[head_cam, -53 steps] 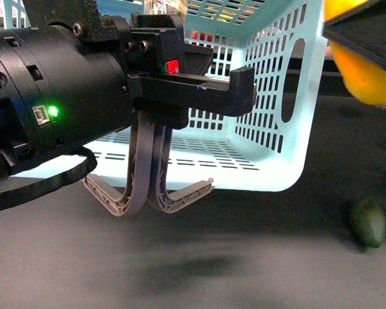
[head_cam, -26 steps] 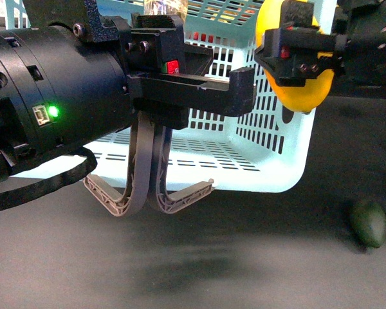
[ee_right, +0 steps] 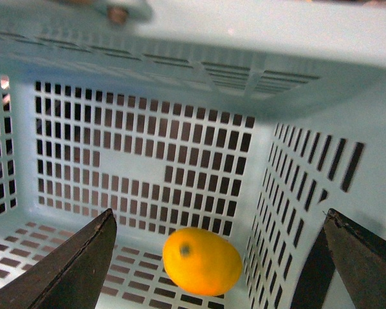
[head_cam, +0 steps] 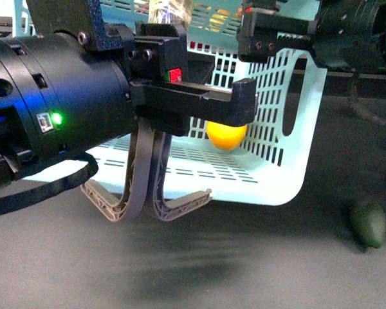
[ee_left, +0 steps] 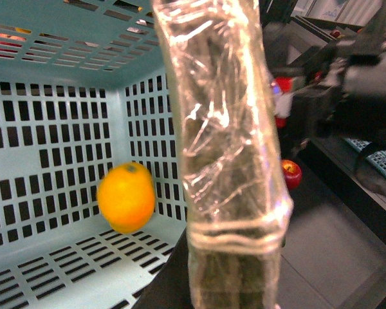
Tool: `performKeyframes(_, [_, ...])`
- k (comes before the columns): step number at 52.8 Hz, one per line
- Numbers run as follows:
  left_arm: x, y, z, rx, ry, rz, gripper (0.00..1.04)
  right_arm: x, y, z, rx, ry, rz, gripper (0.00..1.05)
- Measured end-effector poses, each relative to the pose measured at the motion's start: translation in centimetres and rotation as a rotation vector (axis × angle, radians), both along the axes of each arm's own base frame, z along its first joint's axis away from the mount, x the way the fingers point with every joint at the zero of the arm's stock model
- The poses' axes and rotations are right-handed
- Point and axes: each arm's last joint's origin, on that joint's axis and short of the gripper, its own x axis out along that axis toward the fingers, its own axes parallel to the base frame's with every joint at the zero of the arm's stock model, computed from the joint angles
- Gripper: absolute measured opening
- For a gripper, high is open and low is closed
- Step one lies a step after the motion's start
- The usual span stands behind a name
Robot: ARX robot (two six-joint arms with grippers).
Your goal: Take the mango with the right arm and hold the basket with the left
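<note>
The light blue slatted basket [head_cam: 280, 174] is tipped up off the dark table. My left gripper [head_cam: 148, 199] is shut on the basket's near wall, its grey curved fingers reaching under the edge. One tape-wrapped finger [ee_left: 225, 161] fills the left wrist view. The yellow mango [head_cam: 226, 136] is inside the basket, low by the right wall. It also shows as the mango [ee_left: 125, 196] and the mango [ee_right: 202, 261]. My right gripper [ee_right: 219, 214] hangs open over the basket mouth. Its dark fingers [ee_right: 71, 270] stand wide on either side of the fruit and do not touch it. That gripper [head_cam: 276, 32] is at the top right.
A dark green mango [head_cam: 367, 222] lies on the table to the right of the basket. A small red fruit [ee_left: 291, 174] sits on the table outside the basket. My left arm's black body [head_cam: 51, 116] blocks the left half of the front view.
My right gripper carried the mango left over the basket and opened. The mango has dropped from the jaws to the basket's floor. The left gripper keeps its hold.
</note>
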Motion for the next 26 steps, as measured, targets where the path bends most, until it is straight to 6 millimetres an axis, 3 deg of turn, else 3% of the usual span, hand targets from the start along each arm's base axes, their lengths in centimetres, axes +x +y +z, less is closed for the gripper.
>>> performKeyframes(13, [0.0, 0.0, 0.0, 0.004, -0.003, 0.005, 0.08, -4.0, -2.0, 2.9, 0.009, -0.072, -0.073, 0.97])
performKeyframes(26, [0.0, 0.1, 0.0, 0.0, 0.001, 0.006, 0.08, -10.0, -5.8, 4.0, 0.047, -0.065, -0.23, 0.97])
